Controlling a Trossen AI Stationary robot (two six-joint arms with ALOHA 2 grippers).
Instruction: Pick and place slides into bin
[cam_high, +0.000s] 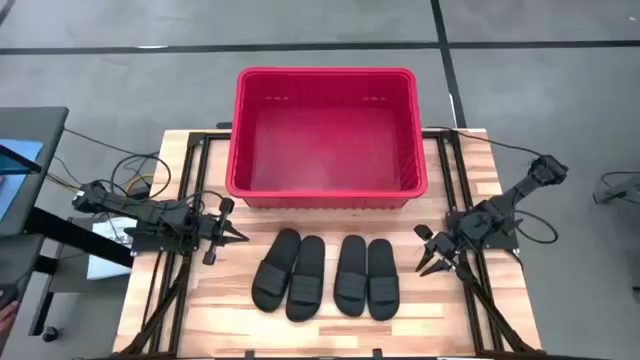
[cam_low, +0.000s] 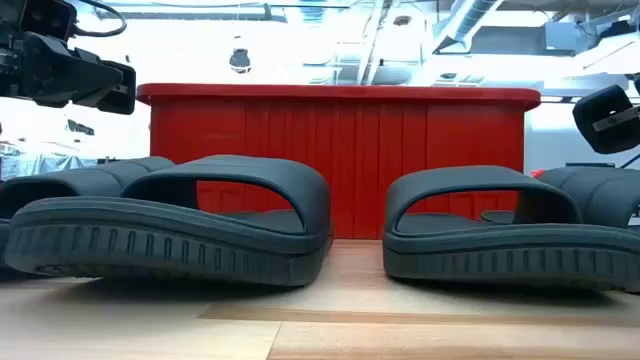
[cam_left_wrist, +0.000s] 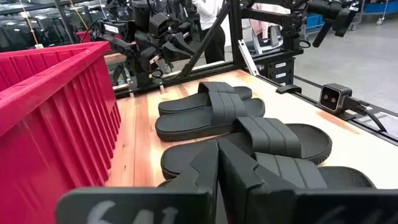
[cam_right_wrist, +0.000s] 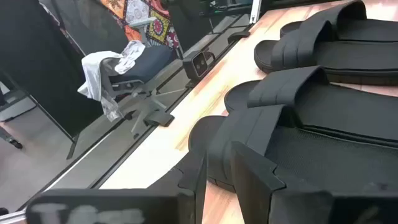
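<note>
Pretty even overhead light on the desk (cam_high: 460, 310), only soft shadows under the slides (cam_high: 325, 275). Low view is blown out bright behind the bin (cam_low: 340, 150). Left hand (cam_left_wrist: 217, 163) and right hand (cam_right_wrist: 216, 163) look blurry up close.

The bin (cam_high: 327, 130) is bright red with thin ribbed lines. The four slides (cam_high: 325, 275) are black. The tabletop (cam_high: 420, 320) is light brown wood.

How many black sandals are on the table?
4 slides lie in a row on the table in front of the bin: far-left, left-middle, right-middle, far-right. None inside the bin.
</note>
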